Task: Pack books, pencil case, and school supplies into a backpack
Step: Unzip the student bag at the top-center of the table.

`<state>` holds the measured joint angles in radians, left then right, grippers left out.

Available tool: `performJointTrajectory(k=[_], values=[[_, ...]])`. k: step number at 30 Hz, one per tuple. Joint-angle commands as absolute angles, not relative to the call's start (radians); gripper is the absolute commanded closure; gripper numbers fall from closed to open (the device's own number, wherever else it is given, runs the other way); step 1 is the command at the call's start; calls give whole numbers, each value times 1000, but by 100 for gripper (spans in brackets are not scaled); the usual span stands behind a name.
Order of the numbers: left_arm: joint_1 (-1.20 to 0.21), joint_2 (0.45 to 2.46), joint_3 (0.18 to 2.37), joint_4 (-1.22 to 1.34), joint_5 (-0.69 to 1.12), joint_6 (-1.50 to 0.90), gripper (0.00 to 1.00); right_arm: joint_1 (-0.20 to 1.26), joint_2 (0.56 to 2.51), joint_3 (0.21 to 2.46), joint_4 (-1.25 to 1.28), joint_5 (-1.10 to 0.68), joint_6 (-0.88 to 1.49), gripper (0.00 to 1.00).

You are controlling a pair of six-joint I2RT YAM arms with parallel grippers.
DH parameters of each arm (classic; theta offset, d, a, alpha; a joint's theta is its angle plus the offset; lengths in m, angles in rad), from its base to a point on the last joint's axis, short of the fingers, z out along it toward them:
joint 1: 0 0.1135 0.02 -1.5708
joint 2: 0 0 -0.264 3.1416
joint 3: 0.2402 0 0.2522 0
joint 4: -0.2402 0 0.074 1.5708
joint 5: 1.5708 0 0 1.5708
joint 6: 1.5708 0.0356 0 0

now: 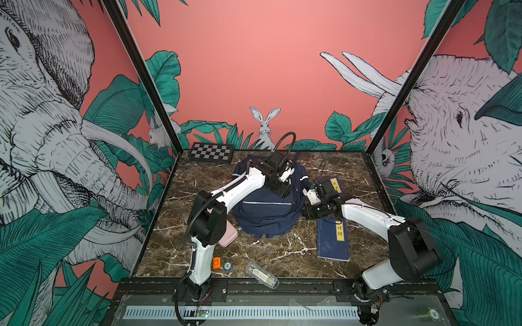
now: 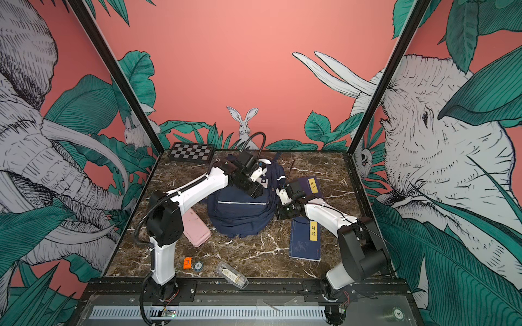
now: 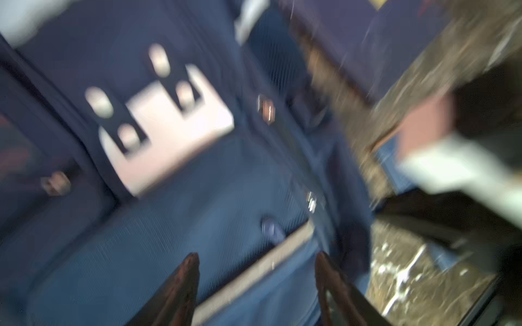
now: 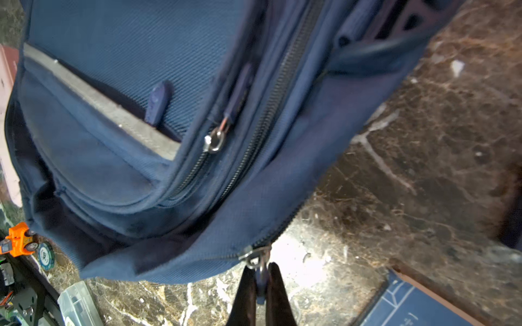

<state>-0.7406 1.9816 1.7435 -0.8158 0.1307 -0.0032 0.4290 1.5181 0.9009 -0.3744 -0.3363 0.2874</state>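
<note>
Right hand (image 4: 261, 271) clenched on zipper pull (image 4: 255, 258) at mid-worktop (image 1: 282, 254) backpack's (image 1: 265, 209) 4 o'clock edge, likely to unzip it; left hand (image 3: 257, 259) released over the front; books (image 1: 329, 242) wait at 3 o'clock.

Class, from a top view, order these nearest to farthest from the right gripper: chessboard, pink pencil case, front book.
1. Front book, just in front of the right gripper.
2. Pink pencil case, left of the backpack.
3. Chessboard, far back-left corner.
</note>
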Motion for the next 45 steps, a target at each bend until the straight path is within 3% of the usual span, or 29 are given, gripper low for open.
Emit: performJointTrajectory(k=[1, 5, 13, 25, 32, 34, 39, 45], values=[[-786, 1863, 1602, -895, -47, 50, 31, 365, 1538, 909, -340, -350, 307, 100], [-832, 1781, 1433, -763, -137, 79, 32, 347, 1584, 962, -356, -366, 292, 100], [-878, 1780, 1378, -635, -271, 131, 35, 336, 1655, 1038, -394, -382, 275, 100], [-904, 1793, 1274, -382, -168, 291, 42, 315, 1679, 1059, -385, -407, 283, 100], [-903, 1863, 1310, -368, -162, 312, 49, 313, 1700, 1080, -400, -420, 277, 100], [-902, 1878, 1299, -319, -200, 314, 59, 314, 1695, 1069, -404, -417, 273, 100], [-884, 1925, 1347, -303, -167, 304, 98, 320, 1637, 1005, -414, -390, 278, 100], [-857, 1936, 1405, -298, -47, 249, 100, 406, 1554, 942, -441, -290, 287, 100]])
